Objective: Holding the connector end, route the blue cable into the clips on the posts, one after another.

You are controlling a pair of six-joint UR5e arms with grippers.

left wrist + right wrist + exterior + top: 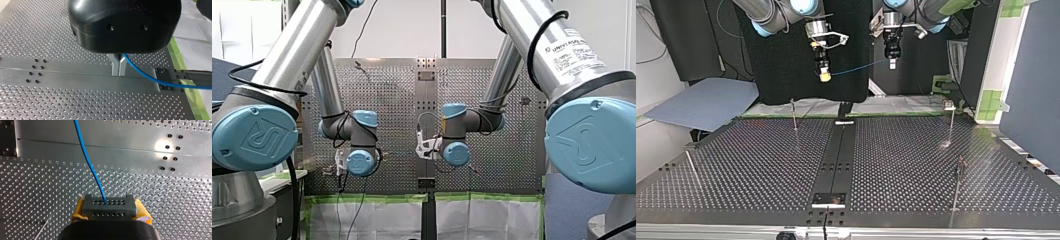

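Two jaws clench: my right gripper [110, 210] holds the connector [109, 205], my left gripper [118, 68] the blue cable [150, 78].

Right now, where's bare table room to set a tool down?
Top view: bare plate either side of the centre rail, out to the posts. Crowded above the far edge, where my left gripper holds the blue cable and my right gripper its connector.
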